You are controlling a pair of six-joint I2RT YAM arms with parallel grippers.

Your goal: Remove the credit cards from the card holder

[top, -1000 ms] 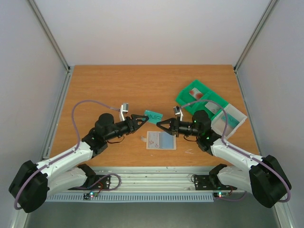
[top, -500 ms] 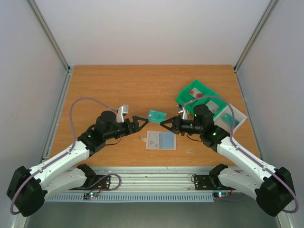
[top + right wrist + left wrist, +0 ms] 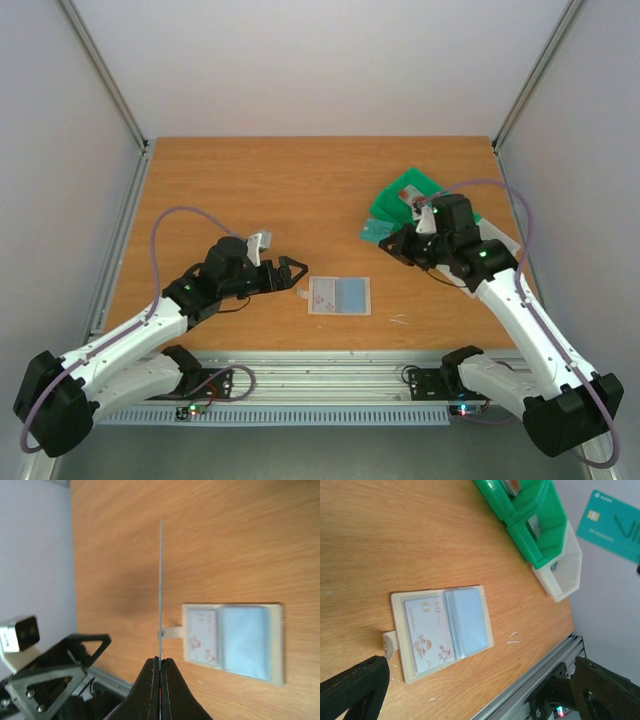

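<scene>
Clamped on one thin edge of a teal credit card [image 3: 615, 527] held above the table [image 3: 250, 190], the right gripper [image 3: 160, 662] risks letting it slip, while the left gripper [image 3: 296, 272] gapes beside the flat-lying card holder [image 3: 400, 625], one card [image 3: 427, 635] inside.

teal card [image 3: 612, 525] cut off at edge, green tray [image 3: 385, 208] partly hidden (contents unclear)

Wooden table [image 3: 250, 180], orange-brown. The pale card holder [image 3: 339, 296] lies flat and open on it, near the front edge around the middle, tab pointing left. A green tray [image 3: 530, 515] sits far right, with a white bin [image 3: 567, 565] against its near end. There's a tiny white scuff [image 3: 511, 638] just right of the holder.
</scene>
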